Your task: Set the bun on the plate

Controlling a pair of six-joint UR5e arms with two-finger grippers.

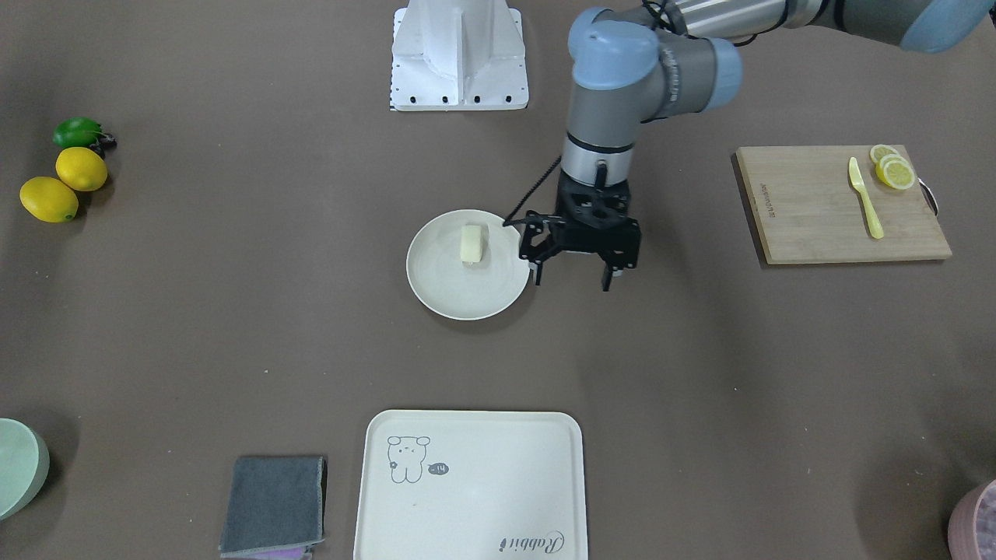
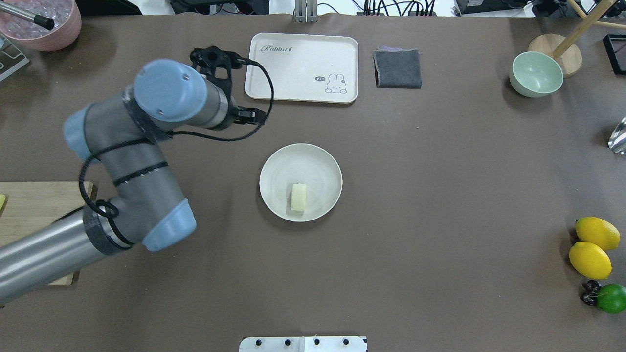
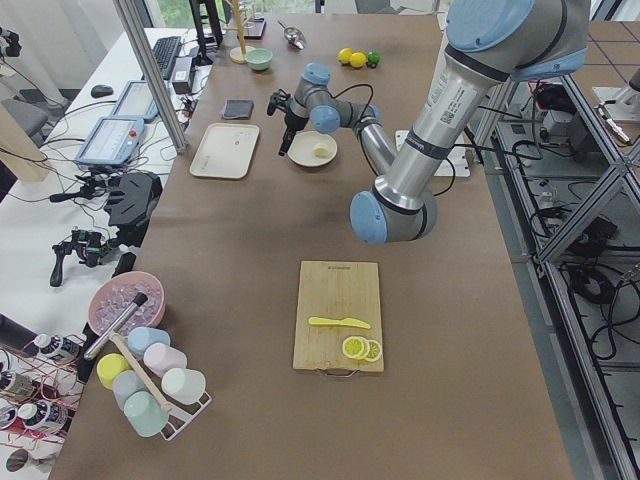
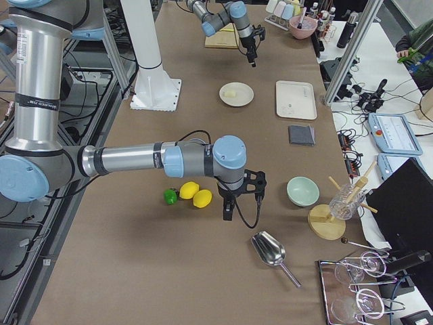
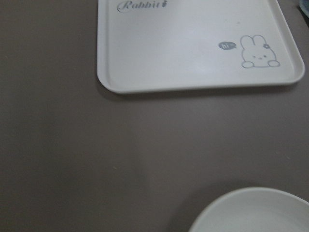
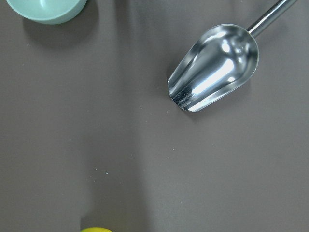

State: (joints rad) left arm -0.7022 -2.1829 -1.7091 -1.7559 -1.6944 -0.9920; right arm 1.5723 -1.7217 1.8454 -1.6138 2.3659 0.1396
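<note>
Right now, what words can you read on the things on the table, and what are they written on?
"Rabbit": curly letters near one corner of the tray.
"hi~": inside the little speech bubble next to the rabbit drawing on the same tray.
There is a small line of print along one edge of the cutting board, but it is too small to read.

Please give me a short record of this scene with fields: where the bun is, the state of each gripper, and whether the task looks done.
bun: lies on the plate, inside its rim, on the robot's side of it
plate: near the table's middle, holds only the bun
left gripper: open, empty, beside the plate, apart from the bun
right gripper: far from the plate, near the lemons; open
task: looks done
</note>
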